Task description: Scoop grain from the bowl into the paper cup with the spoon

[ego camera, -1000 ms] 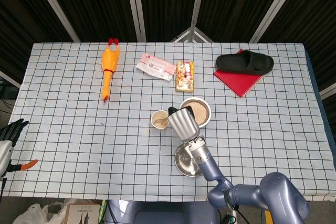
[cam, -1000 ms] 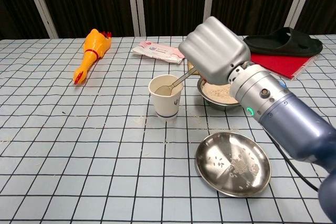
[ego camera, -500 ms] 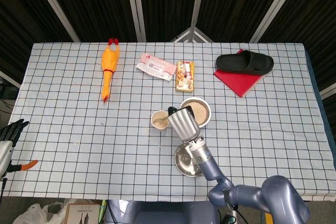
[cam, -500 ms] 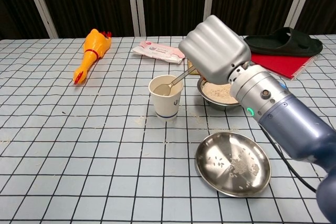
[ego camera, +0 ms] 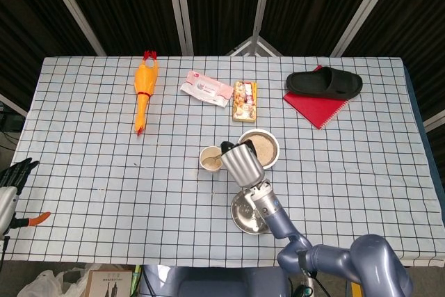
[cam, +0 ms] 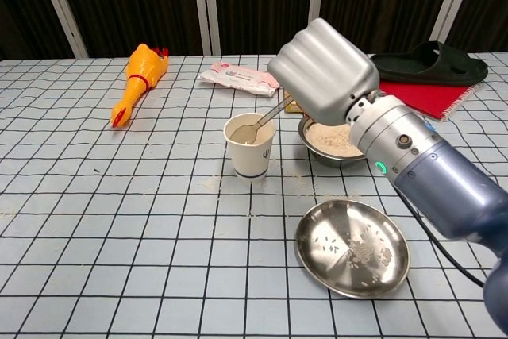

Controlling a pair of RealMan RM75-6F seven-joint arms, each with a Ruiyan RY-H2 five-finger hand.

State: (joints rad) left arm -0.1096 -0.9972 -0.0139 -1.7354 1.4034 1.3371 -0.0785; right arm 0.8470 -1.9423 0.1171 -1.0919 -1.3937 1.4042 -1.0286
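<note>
R hand [cam: 324, 71] holds spoon [cam: 255, 125], handle slanting up-right, scoop in cup [cam: 251, 148].

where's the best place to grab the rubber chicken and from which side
Take the rubber chicken around its orange body, the thickest part, coming straight down from above. It lies flat on the table, lengthwise toward the far edge, with open cloth on both long sides, so fingers could probably close across its width. Its thin lower end looks harder to grip securely.

Glossy metal dish [cam: 352, 247], matt paper cup [cam: 250, 147], checked cloth table cover [cam: 119, 220].
</note>
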